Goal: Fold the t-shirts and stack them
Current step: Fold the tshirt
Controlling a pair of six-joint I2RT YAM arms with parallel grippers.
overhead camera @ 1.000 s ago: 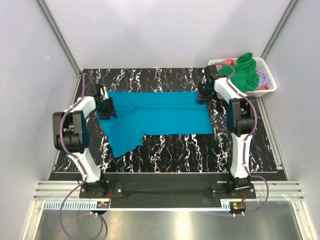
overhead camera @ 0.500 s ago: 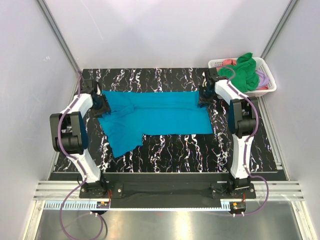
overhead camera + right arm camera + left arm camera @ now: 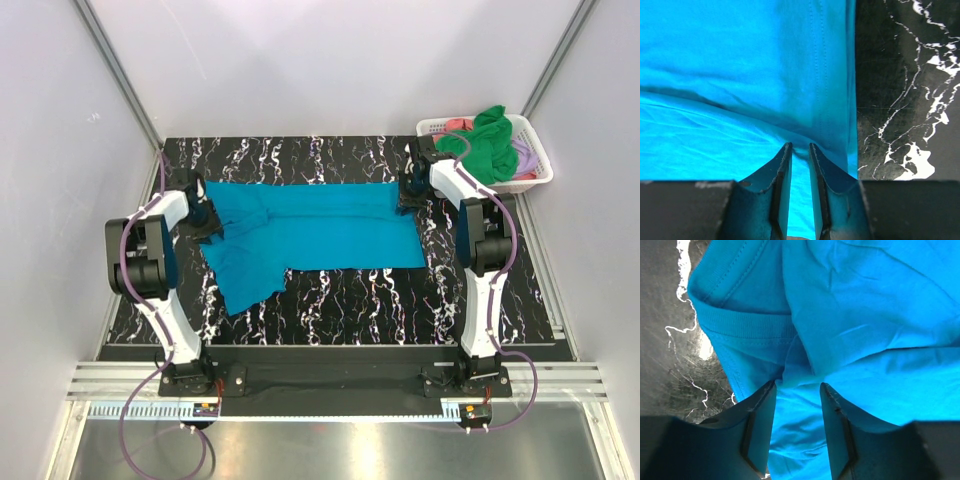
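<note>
Lying on the bench [image 3: 330, 300], a teal t-shirt [image 3: 320, 225] has its hem at the narrow, part-open jaws of the right gripper [image 3: 800, 147]; the left gripper [image 3: 797, 385] straddles a collar fold, grip uncertain, risking a slip.

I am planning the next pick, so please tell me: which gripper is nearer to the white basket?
Right. The right gripper is at the teal t-shirt's basket-side end, close beside the white basket. The left gripper is at the shirt's opposite end, across the table.
</note>
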